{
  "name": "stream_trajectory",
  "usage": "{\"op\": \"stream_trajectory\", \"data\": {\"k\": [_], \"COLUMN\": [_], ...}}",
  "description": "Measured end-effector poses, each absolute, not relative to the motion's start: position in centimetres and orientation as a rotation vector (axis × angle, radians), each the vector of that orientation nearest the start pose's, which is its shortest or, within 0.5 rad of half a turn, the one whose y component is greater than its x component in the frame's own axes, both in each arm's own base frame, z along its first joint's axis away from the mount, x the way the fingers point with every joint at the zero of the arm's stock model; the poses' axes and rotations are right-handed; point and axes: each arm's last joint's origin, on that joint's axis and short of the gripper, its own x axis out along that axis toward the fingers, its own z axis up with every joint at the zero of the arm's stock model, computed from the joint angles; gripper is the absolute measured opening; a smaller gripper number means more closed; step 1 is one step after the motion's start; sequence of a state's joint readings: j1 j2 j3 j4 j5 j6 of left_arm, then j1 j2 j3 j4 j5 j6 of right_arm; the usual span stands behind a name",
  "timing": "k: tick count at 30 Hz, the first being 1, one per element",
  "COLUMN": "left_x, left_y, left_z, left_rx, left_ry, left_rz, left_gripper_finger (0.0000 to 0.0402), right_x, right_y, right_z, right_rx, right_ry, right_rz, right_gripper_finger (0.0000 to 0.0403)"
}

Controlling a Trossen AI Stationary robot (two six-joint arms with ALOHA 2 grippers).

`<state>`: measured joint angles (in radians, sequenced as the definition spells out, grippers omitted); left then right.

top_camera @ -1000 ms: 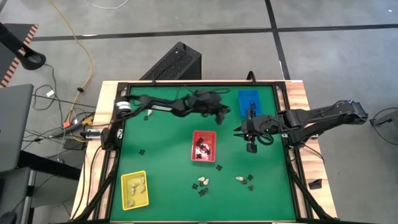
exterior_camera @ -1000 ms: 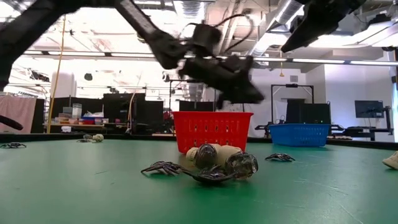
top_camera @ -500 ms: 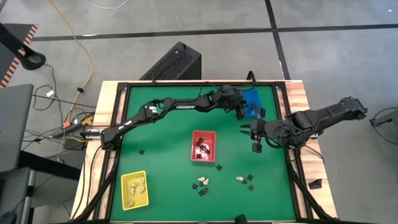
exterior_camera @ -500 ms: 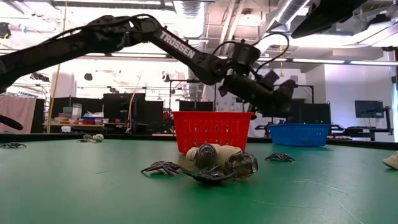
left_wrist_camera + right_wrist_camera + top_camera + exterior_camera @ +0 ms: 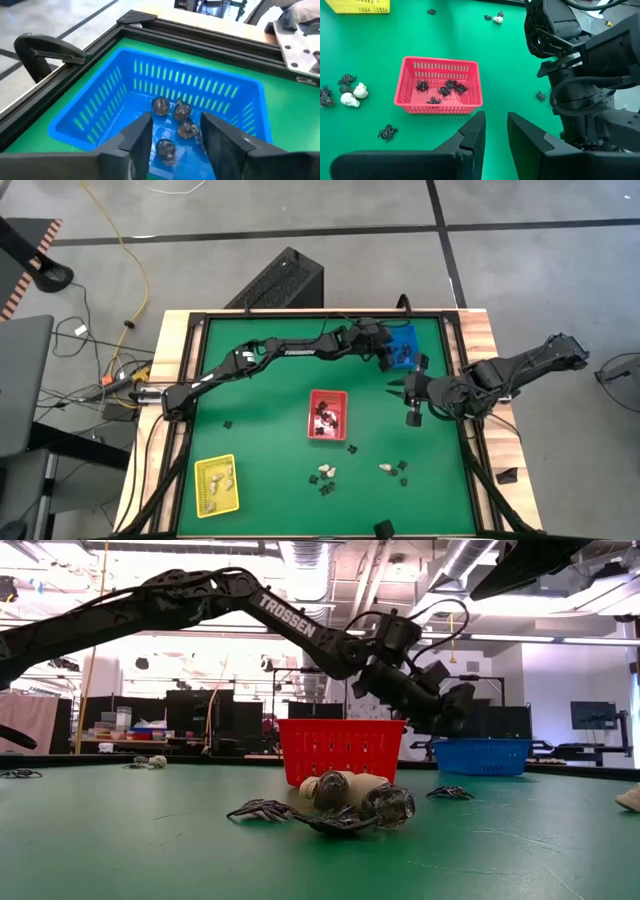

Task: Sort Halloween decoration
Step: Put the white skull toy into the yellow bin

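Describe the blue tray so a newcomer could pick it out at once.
On the green table, look to the far edge near the right corner: the blue tray sits there, under the left tool. It holds a few dark, glossy round pieces, whereas the red tray at mid-table holds black spiders.
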<state>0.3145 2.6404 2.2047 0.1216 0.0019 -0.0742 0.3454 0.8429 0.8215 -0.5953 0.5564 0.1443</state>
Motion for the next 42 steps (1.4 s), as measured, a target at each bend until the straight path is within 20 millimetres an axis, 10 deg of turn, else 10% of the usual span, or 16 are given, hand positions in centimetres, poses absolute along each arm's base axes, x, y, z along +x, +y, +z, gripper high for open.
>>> {"op": "stream_trajectory", "data": {"k": [9,22,30,42], "left_x": [53.9,42.9,33.8,17.8], "left_y": [17.9,16.9,14.3,10.7], "left_z": [21.3,33.3,33.6,26.6], "left_rx": [0.085,0.202,0.138,-0.299], "left_ry": [0.470,0.934,0.987,0.816], "left_rz": [0.404,0.663,0.782,0.999], "left_gripper_finger": [0.0180,0.0181,0.0181,0.0181], "right_x": [16.1,16.7,18.1,21.9], "right_y": [4.2,4.3,5.4,5.3], "right_z": [30.2,29.8,28.3,25.8], "right_rx": [-0.126,-0.123,-0.109,-0.146], "right_ry": [0.536,0.558,0.662,0.737], "right_rz": [-0.251,-0.253,-0.137,-0.170], "right_gripper_finger": [0.0111,0.0111,0.0111,0.0111]}}
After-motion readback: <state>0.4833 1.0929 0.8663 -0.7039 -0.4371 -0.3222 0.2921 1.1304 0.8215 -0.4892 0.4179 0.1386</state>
